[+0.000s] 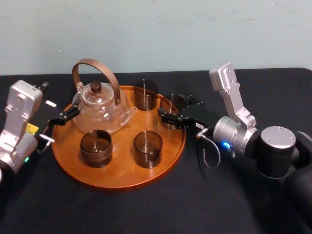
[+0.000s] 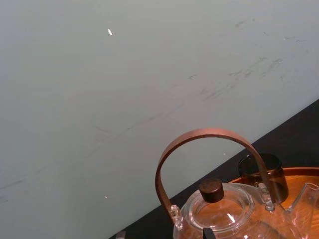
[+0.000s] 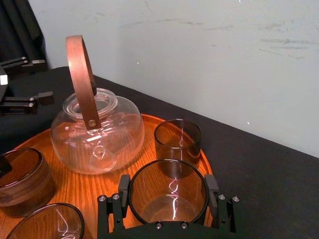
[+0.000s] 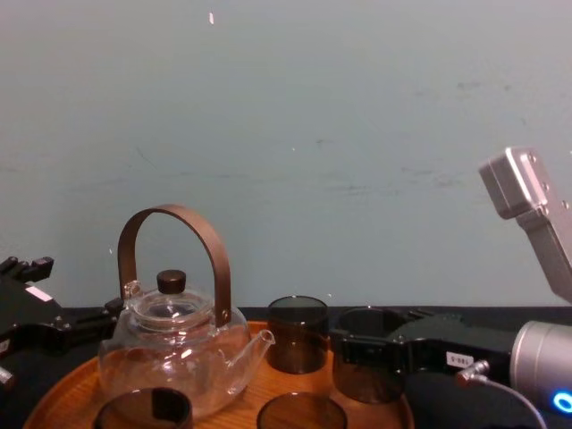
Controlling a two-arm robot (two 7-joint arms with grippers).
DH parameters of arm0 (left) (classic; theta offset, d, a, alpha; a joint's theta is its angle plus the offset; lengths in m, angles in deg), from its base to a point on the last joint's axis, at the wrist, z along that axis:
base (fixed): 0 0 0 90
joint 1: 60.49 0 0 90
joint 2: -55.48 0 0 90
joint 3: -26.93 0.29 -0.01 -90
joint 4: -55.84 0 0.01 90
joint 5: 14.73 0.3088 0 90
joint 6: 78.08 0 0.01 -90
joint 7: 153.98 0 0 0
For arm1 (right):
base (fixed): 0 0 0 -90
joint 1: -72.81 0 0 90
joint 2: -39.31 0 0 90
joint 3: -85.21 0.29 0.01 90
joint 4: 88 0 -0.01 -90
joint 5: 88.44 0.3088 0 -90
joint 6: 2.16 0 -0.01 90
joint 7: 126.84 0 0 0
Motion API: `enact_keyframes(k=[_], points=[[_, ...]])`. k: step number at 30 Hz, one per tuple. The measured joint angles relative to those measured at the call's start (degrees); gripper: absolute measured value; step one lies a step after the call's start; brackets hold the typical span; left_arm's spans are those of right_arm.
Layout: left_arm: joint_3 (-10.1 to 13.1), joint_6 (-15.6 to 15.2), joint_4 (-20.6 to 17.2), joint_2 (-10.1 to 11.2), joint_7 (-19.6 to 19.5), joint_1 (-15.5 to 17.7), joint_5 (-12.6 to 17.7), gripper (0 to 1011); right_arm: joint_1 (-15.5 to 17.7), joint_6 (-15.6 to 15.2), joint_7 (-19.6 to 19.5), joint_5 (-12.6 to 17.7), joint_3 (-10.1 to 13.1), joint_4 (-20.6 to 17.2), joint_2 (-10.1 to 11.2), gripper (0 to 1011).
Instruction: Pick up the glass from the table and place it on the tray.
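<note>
Glass point(image 1: 168, 108) point(image 3: 168, 199) upright at tray's right edge, inside the rim; whether its base rests on the wood or hangs just above it, cannot tell. Right gripper point(image 1: 170, 109) point(image 3: 168, 183) clenched on it: one finger on each side of the glass wall, pads point(image 3: 123, 183) touching, the arm reaching in from off the tray's right side. Tray point(image 1: 117, 183), round, orange-brown wood, sits mid-table point(image 1: 146, 209) on the black top. Also on the tray: glass teapot point(image 1: 100, 109) with arched brown handle at rear left, spout towards tray centre; one dark glass point(image 1: 146, 95) at the rear rim, just beside the held one; two more at the front, front-left glass point(image 1: 96, 147) and front-centre glass point(image 1: 147, 148). Left gripper point(image 1: 62, 117) at tray's left rim, close to the teapot, holding nothing that I can make out; its jaws, fully open.
</note>
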Motion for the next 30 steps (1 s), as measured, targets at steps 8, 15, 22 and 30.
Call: enact_keyframes(k=[8,15,22,30], points=[[0.0,0.0,0.0,0.0,0.0,0.0,0.0,1001,-0.76,0.41,0.22,-0.1,-0.13,1.71,-0.58,911],[0.0,0.0,0.0,0.0,0.0,0.0,0.0,1001,-1.5,1.02,0.69,-0.21,-0.4,3.15,-1.21,911],[0.0,0.0,0.0,0.0,0.0,0.0,0.0,1001,-2.23,1.6,1.12,-0.36,-0.7,4.27,-1.84,911],[0.0,0.0,0.0,0.0,0.0,0.0,0.0,1001,-2.65,1.99,1.33,-0.47,-0.87,5.32,-2.29,911]])
